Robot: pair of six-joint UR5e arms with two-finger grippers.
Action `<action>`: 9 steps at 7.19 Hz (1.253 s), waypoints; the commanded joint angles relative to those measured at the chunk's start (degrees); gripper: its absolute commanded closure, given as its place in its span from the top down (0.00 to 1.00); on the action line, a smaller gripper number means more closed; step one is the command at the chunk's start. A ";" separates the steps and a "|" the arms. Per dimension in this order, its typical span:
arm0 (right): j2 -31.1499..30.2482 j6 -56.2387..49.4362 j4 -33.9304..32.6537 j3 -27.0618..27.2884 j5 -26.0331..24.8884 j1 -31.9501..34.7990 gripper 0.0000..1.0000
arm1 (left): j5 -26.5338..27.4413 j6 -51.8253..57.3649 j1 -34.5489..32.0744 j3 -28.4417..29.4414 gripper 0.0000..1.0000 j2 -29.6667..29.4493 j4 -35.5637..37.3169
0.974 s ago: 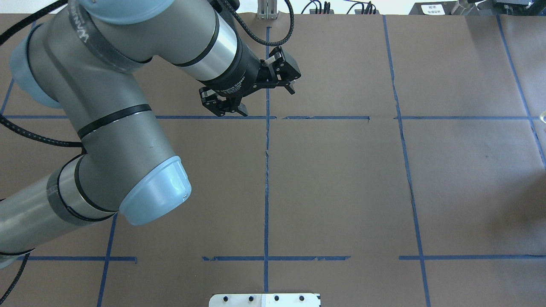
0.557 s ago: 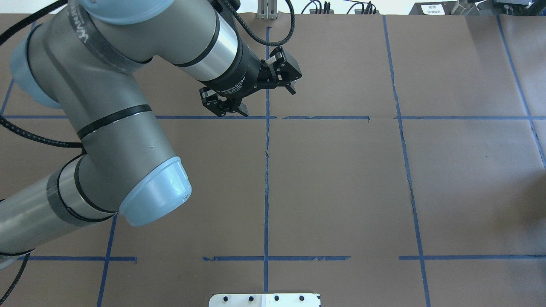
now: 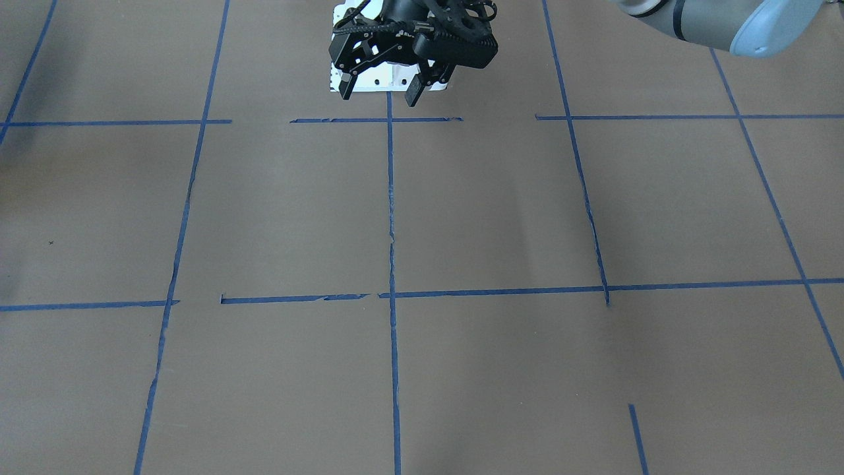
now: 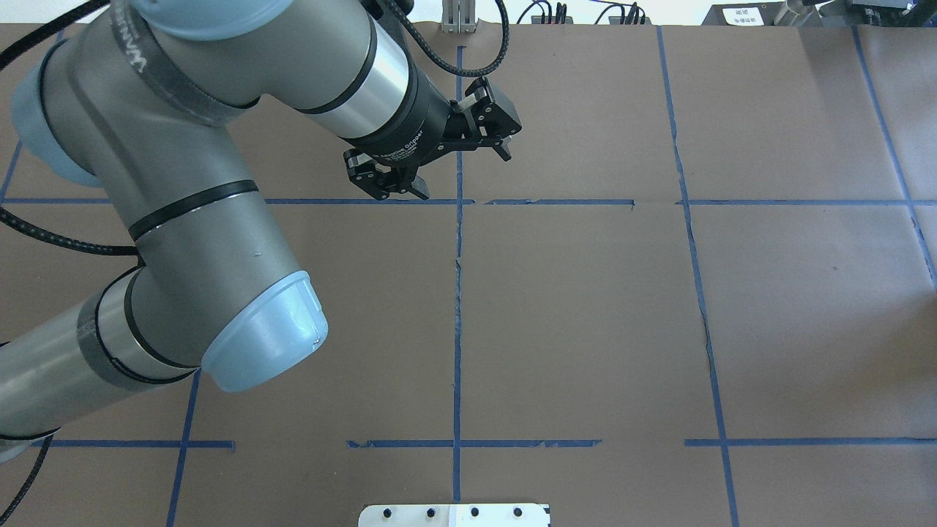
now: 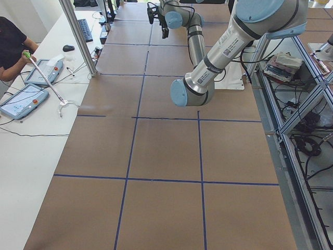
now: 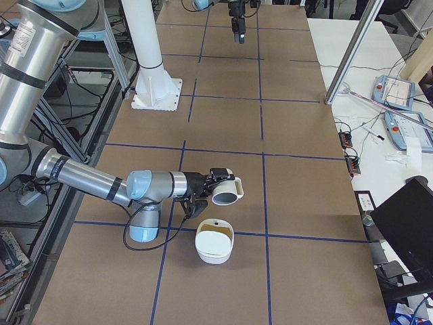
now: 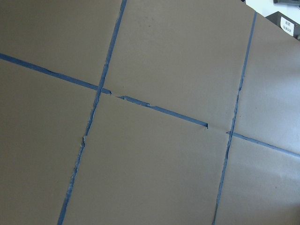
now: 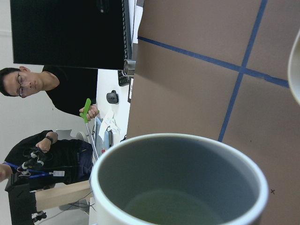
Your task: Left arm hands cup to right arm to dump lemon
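Slightly farther out than a second ago, the left gripper hangs wide open and empty. The cup is held tipped sideways in the right gripper, above a white bowl; that gripper is closed on it. I see no lemon inside the cup.

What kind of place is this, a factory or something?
Most likely a robotics research lab. The left arm and the right arm reach over a table papered brown and marked with blue tape, with a person beside touch-screen tablets.
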 commanded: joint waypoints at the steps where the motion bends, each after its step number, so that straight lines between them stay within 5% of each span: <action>1: 0.74 12.10 6.40 -6.40 0.34 2.19 0.11 | 0.58 -0.08 0.02 -0.02 1.00 -0.25 0.01; 9: 8.74 62.27 20.29 -17.50 -0.36 6.95 0.14 | 0.76 0.01 -0.07 -0.46 1.00 -0.25 0.01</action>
